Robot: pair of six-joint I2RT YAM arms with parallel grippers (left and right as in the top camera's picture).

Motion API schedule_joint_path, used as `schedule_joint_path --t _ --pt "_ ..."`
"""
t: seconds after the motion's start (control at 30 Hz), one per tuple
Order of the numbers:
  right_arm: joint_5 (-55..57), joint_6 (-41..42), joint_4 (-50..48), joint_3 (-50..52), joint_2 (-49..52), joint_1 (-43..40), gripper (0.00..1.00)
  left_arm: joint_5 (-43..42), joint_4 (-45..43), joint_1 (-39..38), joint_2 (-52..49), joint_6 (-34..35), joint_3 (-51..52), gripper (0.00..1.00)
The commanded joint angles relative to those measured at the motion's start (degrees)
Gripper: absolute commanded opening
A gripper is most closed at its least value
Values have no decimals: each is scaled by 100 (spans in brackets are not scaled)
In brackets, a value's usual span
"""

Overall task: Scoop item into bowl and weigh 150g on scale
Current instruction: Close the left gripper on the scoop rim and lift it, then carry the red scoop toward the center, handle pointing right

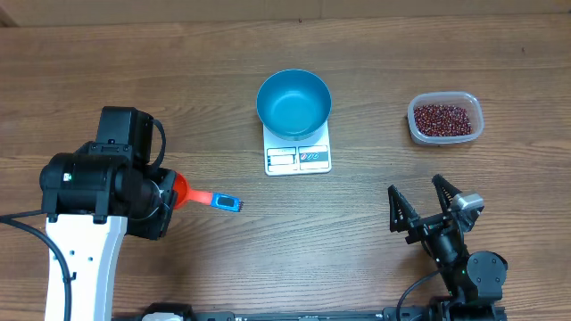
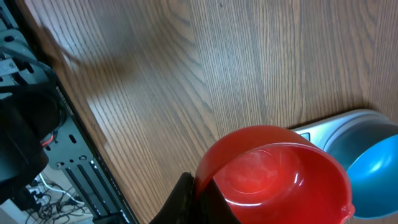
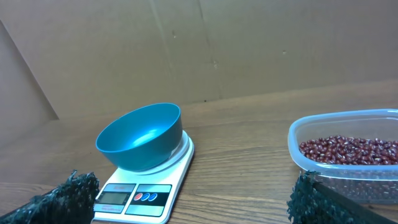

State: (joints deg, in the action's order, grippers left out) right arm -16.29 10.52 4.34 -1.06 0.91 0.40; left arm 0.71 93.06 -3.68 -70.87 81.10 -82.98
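**Scoop held left of the scale, beans far side, nothing in the bowl yet**

Risks first. We judged the main one to be the reach. The left claw (image 2: 193, 198) sat left of the scale (image 1: 298, 157) and nearer the robot, clamped shut on the red scoop (image 1: 183, 189). The beans (image 1: 443, 117) lay right of the scale, well apart from it, in a clear container (image 1: 415, 125). Going for them would mean passing by or over the scale, and a low pass could clip the blue bowl (image 1: 293, 100). The bowl stood toward the far end of the scale and overhung its edge, so a nudge could shift it or tip it off.

Second risk: the container looked light, so a pushing scoop could slide it along the bench (image 1: 134, 71) and not fill.

Third: loose beans could roll off the scoop on the way back, or one heavy pour could overshoot the target weight.

We could not tell exactly where on the scoop the pads bit. The blue handle end pointed toward the scale, so the grip may be awkward for digging.

The right claw (image 1: 421, 203) was right of the scale on the robot's side. Its jaws were wide apart and held nothing. The beans were just beyond it and well apart from the left claw. The bowl looked empty.
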Motion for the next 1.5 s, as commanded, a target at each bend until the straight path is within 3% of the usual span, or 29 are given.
schedule_joint_path --t 0.0,0.57,0.77,1.07,1.47 --pt "15 37 -17 31 2 -13 100 201 13 -26 44 142 -74 4" --pt "15 37 -15 31 2 -13 100 72 264 -68 -240 643 -48 4" --pt "15 37 -15 31 2 -13 100 70 317 -396 -640 798 -33 4" --pt "15 37 -17 31 2 -13 100 -33 179 -1346 -1263 1757 -33 4" --pt "15 37 -15 31 2 -13 100 -74 -212 -1434 -1303 2218 -37 4"
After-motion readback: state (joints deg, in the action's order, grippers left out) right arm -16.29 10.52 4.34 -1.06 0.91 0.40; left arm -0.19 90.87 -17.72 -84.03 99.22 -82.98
